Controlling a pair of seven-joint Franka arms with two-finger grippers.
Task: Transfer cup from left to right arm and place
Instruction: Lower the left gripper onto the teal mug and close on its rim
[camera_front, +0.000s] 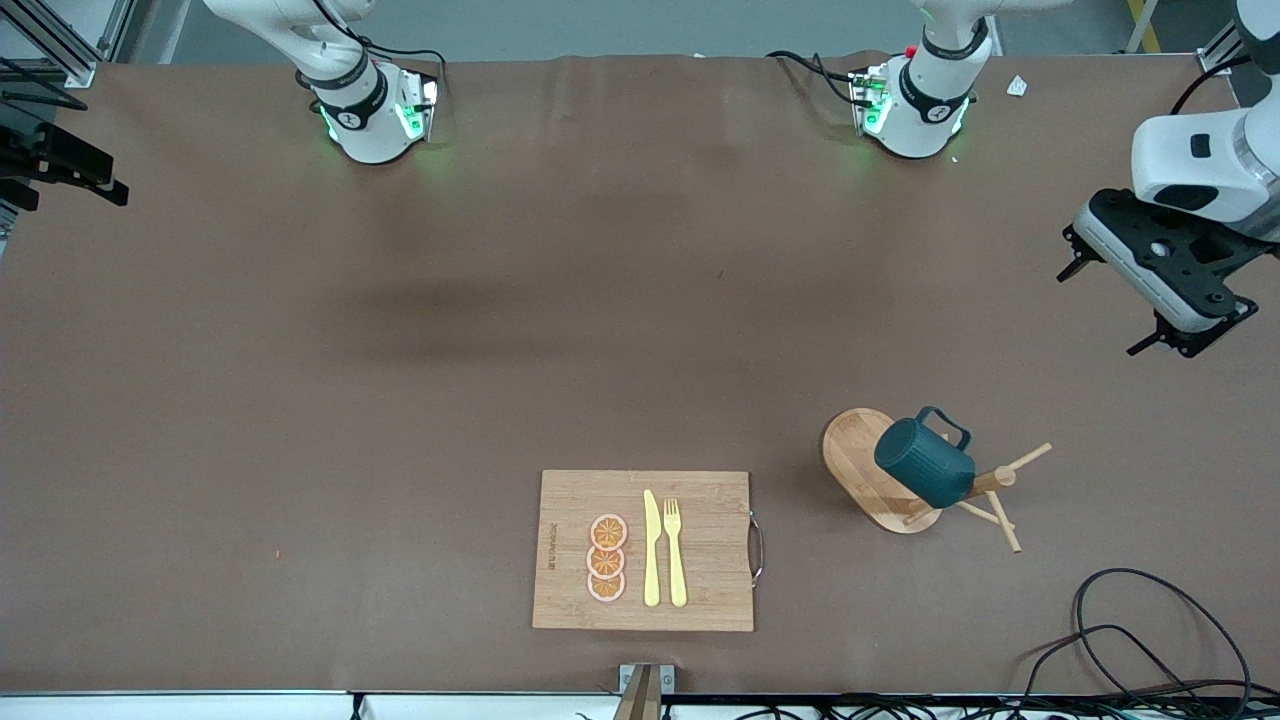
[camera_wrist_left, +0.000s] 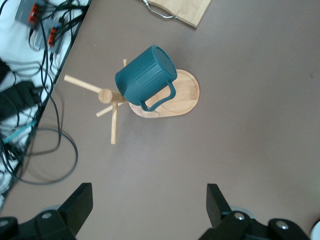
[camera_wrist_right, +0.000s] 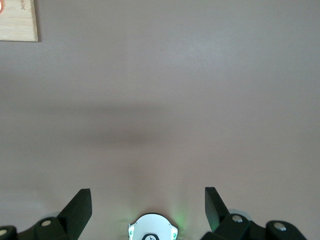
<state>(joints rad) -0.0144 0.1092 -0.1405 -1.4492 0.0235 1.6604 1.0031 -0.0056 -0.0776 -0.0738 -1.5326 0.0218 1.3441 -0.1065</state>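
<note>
Zero steps done: cup (camera_front: 922, 461) hangs on rack (camera_front: 880, 470) beside board (camera_front: 645, 550). Left gripper (camera_front: 1150, 300) hovers over the table's left-arm end, jaws spread; right gripper (camera_wrist_right: 147, 205) waits, spread. Grasp, handover, placement remain.

The counter (camera_front: 500, 330) is covered wall to wall by a brown matte sheet, lightly creased near its upper edge. A soft broad shadow crosses the sheet toward the upper part of the front view. Green light glows on the sheet in two spots along that upper edge. Aluminium framing (camera_front: 60, 35) stands off one upper corner of the counter. Black cables (camera_front: 1150, 640) loop over a lower corner of the counter. A pale strip runs along the counter's near edge.
</note>
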